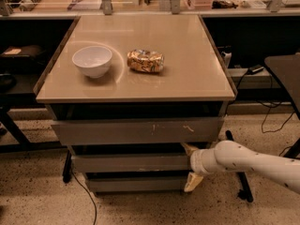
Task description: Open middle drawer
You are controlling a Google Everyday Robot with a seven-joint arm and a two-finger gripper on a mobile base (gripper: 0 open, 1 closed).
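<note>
The middle drawer is identified by its plain grey-brown front, which has no handle or markings and is of medium width. It is set between the wider, scratched top drawer and the narrower bottom drawer.

The white arm is extended low from the right, roughly level. The gripper is pointed leftward at the cabinet. The jaws are held apart, one finger above and one below.

The right end of the middle drawer front is located between the jaws, and the remainder of the front is extended to their left. Contact between fingers and front cannot be determined.
</note>
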